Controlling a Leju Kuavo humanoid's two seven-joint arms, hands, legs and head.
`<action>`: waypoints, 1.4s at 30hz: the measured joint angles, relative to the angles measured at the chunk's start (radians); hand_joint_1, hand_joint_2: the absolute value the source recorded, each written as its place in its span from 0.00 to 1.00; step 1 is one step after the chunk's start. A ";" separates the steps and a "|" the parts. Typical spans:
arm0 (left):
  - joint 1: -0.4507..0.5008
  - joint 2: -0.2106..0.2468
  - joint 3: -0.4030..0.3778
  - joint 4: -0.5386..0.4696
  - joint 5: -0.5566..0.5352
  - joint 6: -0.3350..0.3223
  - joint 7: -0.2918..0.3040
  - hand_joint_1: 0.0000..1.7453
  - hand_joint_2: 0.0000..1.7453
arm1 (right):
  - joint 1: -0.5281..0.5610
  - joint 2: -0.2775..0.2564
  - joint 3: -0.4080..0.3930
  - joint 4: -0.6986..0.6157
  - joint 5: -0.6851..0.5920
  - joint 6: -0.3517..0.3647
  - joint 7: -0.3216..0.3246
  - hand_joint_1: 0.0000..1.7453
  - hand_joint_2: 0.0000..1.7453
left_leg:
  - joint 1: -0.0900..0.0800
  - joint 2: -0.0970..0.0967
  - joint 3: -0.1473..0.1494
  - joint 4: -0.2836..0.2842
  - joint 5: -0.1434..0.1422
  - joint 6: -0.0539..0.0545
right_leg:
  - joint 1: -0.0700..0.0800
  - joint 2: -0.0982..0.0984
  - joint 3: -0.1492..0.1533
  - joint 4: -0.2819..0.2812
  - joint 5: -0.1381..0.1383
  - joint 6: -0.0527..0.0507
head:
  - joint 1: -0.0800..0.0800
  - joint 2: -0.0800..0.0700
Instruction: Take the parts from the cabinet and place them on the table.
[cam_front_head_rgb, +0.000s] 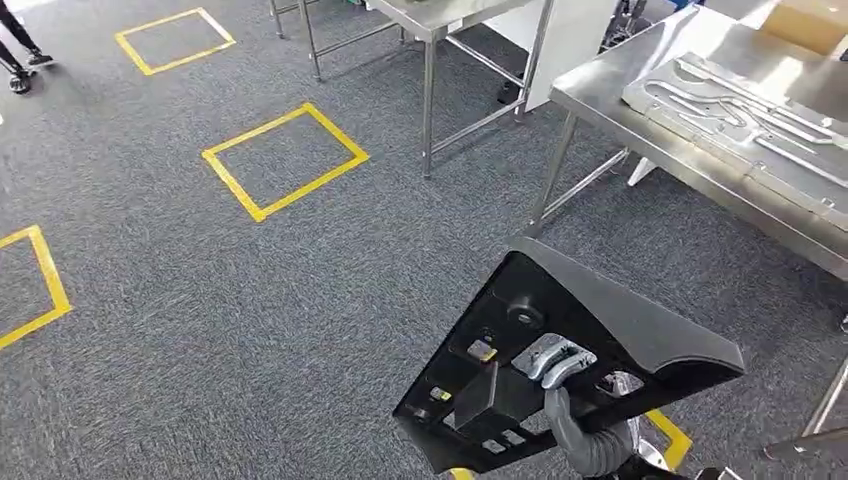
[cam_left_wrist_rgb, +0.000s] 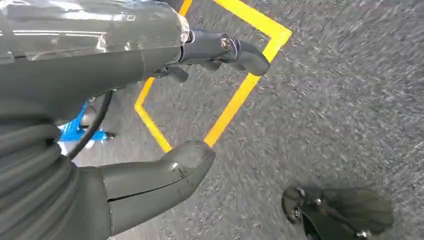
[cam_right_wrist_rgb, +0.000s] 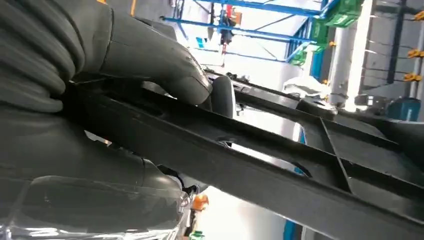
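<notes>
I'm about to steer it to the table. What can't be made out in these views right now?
- Head view: the black part covers most of the right hand; fingers show through an opening in it.
- Head view: the steel table is cut off by the right edge.
- Right wrist view: the part's far end runs past the frame.
- Left wrist view: the left hand holds nothing; the carpet is motion-blurred.

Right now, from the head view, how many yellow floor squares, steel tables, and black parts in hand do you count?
Yellow floor squares: 4
Steel tables: 2
Black part held by right hand: 1
Total: 7
</notes>
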 joint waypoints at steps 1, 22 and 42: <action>0.000 -0.002 0.000 0.000 0.000 0.000 0.004 0.00 1.00 | 0.000 0.000 0.000 0.000 0.000 0.000 0.004 1.00 1.00 | 0.001 0.011 0.003 -0.006 0.005 0.008 | 0.001 0.011 -0.003 -0.002 0.003 0.009 | 0.000 0.000; 0.002 -0.012 0.011 0.000 0.006 -0.003 0.030 0.00 1.00 | -0.015 0.002 0.000 -0.001 0.005 0.002 0.008 1.00 1.00 | 0.001 0.064 -0.113 0.301 -0.169 -0.029 | 0.002 -0.096 0.009 -0.015 0.004 -0.026 | 0.000 0.000; 0.005 -0.018 0.018 0.000 -0.010 -0.008 0.009 0.00 1.00 | 0.009 0.002 0.000 -0.017 0.018 -0.017 0.022 1.00 1.00 | 0.000 0.127 0.018 -0.010 -0.011 0.020 | 0.001 -0.164 -0.014 0.040 0.003 0.022 | 0.000 0.000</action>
